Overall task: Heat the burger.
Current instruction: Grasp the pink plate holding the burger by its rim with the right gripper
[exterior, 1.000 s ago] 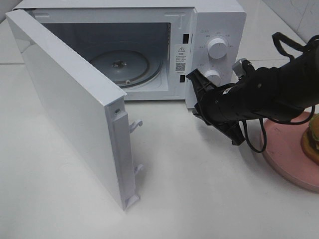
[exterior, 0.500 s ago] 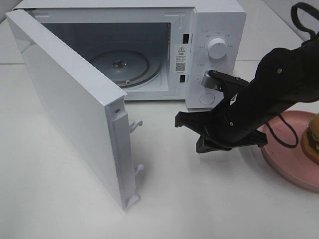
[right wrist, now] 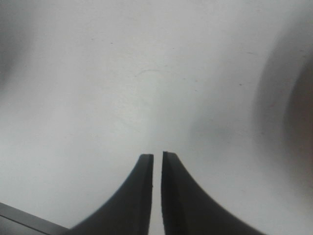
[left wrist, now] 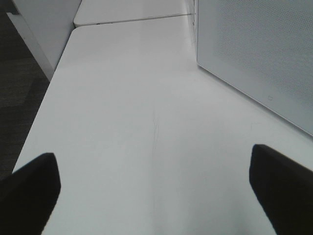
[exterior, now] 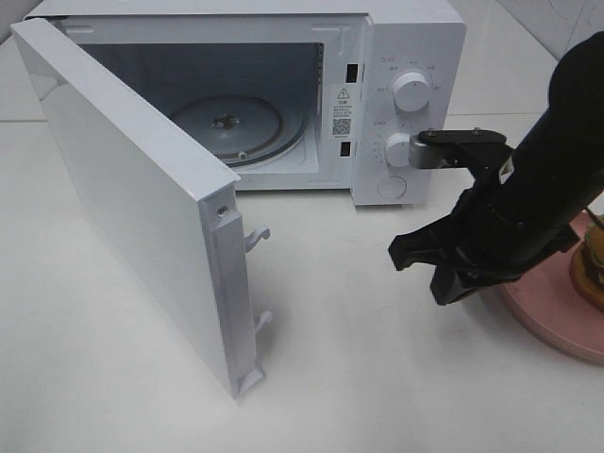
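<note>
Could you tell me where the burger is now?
The burger sits on the pink plate at the high view's far right edge, beside the right arm.

Burger (exterior: 590,274), half hidden at the view's right edge, upright on pink plate (exterior: 547,313).

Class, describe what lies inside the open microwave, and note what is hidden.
Inside the microwave, a round turntable sits bare on the cavity floor; no food is on it. The open door covers the cavity's left side, so that part cannot be checked.
</note>
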You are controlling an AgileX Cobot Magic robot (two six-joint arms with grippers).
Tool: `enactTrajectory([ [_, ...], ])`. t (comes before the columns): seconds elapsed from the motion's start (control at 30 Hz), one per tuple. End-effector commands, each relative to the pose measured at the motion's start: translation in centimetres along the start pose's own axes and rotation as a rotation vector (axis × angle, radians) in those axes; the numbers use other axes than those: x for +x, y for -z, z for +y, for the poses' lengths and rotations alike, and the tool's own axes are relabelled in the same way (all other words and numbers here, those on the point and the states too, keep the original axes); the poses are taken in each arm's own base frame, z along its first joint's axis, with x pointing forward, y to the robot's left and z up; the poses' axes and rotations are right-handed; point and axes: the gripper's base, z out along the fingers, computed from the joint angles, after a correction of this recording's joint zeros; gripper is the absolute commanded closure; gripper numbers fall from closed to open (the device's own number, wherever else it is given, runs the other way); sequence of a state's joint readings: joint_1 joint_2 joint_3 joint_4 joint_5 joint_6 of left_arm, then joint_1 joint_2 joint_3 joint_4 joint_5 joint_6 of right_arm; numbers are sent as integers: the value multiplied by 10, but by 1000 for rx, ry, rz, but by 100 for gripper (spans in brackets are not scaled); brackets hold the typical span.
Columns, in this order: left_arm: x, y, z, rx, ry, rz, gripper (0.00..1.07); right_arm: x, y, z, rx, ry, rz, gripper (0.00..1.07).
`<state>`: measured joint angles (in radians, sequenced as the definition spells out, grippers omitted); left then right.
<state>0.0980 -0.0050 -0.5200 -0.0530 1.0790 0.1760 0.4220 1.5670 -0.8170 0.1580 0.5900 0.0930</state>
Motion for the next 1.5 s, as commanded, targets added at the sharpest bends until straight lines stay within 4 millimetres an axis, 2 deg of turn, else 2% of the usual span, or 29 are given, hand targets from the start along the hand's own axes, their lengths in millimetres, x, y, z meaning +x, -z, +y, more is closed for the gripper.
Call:
enactTrajectory([
  [0.03,1,2,0,2,0,-22,9,4,20,-16,49,22,8,88],
  [0.1,1,2,0,2,0,-22,9,5,24,-20,60,19,2,85],
  [0.13,1,2,0,2,0,-22,9,5,31,-28,81,11,-9,76],
  [0.17,1,2,0,2,0,-22,9,5,31,-28,81,11,-9,76],
  [0.2,1,2,0,2,0,-22,9,6,34,-32,92,7,-18,70],
  [0.23,1,2,0,2,0,-22,9,6,39,-38,115,8,-33,58],
  [0.27,1,2,0,2,0,-22,9,6,39,-38,115,8,-33,58],
  [0.3,1,2,0,2,0,-22,9,6,41,-41,127,10,-39,51],
  [0.33,1,2,0,2,0,-22,9,5,42,-47,148,9,-45,34],
  [0.37,1,2,0,2,0,-22,9,5,42,-47,148,9,-45,34],
  [0.43,1,2,0,2,0,-22,9,4,42,-53,167,5,-50,14],
  [0.47,1,2,0,2,0,-22,9,4,42,-53,167,5,-50,14],
  [0.5,1,2,0,2,0,-22,9,3,40,-55,171,-1,-48,7],
  [0.73,1,2,0,2,0,-22,9,-2,27,-62,219,-19,-31,8],
  [0.97,1,2,0,2,0,-22,9,-9,-3,-68,221,-50,12,10],
  [1.3,1,2,0,2,0,-22,9,-14,-30,-71,216,-43,26,12],
  [1.5,1,2,0,2,0,-22,9,-16,-44,-83,228,-55,36,13],
])
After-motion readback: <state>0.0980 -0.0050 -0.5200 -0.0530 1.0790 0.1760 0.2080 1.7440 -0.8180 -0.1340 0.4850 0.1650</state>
